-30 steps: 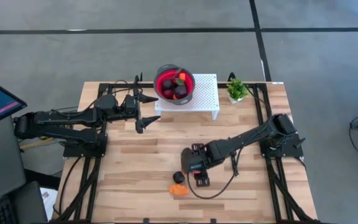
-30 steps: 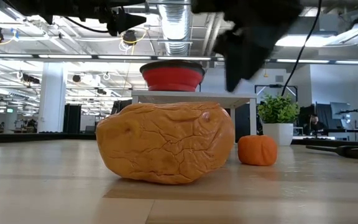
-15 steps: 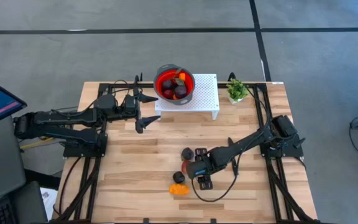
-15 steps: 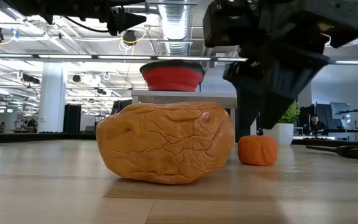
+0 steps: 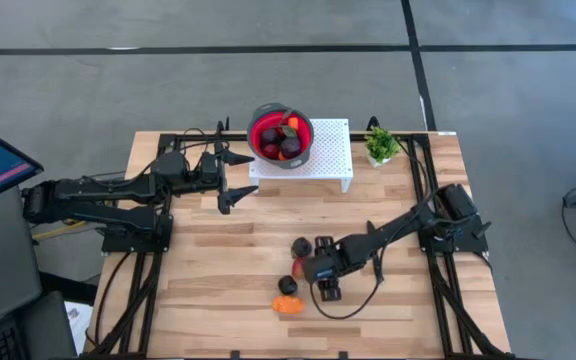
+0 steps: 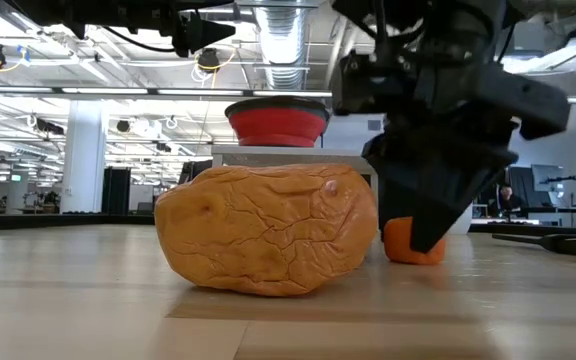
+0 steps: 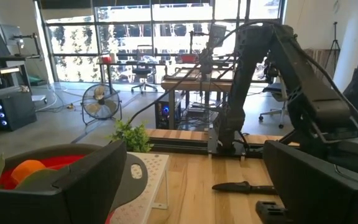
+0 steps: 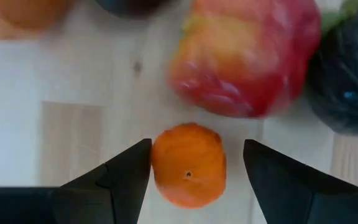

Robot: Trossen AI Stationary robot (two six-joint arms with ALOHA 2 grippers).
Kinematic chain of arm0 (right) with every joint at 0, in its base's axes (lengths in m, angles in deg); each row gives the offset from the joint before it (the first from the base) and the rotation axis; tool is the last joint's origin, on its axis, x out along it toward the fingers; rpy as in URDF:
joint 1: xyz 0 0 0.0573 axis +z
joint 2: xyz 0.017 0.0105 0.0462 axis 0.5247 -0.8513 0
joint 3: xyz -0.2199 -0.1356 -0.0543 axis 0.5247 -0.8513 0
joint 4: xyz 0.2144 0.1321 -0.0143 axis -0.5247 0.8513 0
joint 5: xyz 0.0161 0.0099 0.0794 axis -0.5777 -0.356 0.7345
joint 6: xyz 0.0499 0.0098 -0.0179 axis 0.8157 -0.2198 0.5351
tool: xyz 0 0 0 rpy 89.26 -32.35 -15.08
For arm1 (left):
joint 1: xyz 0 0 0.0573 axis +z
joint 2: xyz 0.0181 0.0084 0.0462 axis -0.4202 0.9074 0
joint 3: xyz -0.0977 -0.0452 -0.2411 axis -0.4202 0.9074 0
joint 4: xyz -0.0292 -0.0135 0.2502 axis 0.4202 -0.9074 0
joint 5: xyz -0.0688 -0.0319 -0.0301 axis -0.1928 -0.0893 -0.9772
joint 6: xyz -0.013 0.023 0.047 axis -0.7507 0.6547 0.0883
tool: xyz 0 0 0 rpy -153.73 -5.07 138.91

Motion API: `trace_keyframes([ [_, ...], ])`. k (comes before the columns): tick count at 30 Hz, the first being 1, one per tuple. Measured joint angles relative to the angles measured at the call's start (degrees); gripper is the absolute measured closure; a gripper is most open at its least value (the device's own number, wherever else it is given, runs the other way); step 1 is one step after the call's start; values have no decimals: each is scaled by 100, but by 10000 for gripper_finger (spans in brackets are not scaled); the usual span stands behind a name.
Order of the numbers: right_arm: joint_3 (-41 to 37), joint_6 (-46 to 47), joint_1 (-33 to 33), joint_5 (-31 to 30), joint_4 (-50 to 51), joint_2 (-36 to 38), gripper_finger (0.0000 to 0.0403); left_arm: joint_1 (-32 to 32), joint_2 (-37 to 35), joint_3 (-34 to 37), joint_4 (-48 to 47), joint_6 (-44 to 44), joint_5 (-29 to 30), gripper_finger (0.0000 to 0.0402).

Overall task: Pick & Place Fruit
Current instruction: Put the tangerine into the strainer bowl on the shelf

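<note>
Loose fruit lies on the wood near the table's front: a small orange (image 8: pixel 188 165), a red-yellow ball (image 8: pixel 244 56), two dark plums (image 8: pixel 347 81) and a larger orange piece (image 6: pixel 268 230). My right gripper (image 8: pixel 194 158) points steeply down, open, one finger on each side of the small orange, which rests on the table. In the low view this gripper (image 6: pixel 426 235) hides part of the small orange (image 6: pixel 408 250). My left gripper (image 5: pixel 233 180) waits open and level beside the red bowl (image 5: pixel 281 137), which holds several fruits.
The bowl stands on a white perforated rack (image 5: pixel 328 155) at the table's far side. Beside it is a small potted plant (image 5: pixel 380 145). A black-handled knife (image 7: pixel 244 186) lies on the wood on the table's right. The large orange piece (image 5: pixel 288 305) sits close to the front edge.
My right gripper has come down onto the loose fruit, still open, and now stands low around the small orange. In the high view a dark plum once under the arm now shows. No fruit has moved.
</note>
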Motion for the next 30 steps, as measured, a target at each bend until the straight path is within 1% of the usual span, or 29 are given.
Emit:
trace_keyframes([
  [5, -233, 7, -43, -2, -231, -2, 154, 0, 0, 0, 0, 0, 0, 27],
  [12, -311, 42, -82, -13, -382, 7, 158, -2, 0, 0, 0, 0, -1, 27],
  [16, -311, 58, -108, -13, -384, 7, 185, -2, 0, 0, 0, 0, 0, 27],
  [24, -311, 59, -108, 30, -390, 7, 269, -2, 0, 0, 0, 0, 0, 27],
  [27, -311, 57, -108, 34, -390, 7, 277, -2, 0, 0, -1, 0, 0, 27],
  [30, -311, 57, -108, 44, -390, 7, 265, -2, 0, 0, 0, 0, -1, 27],
])
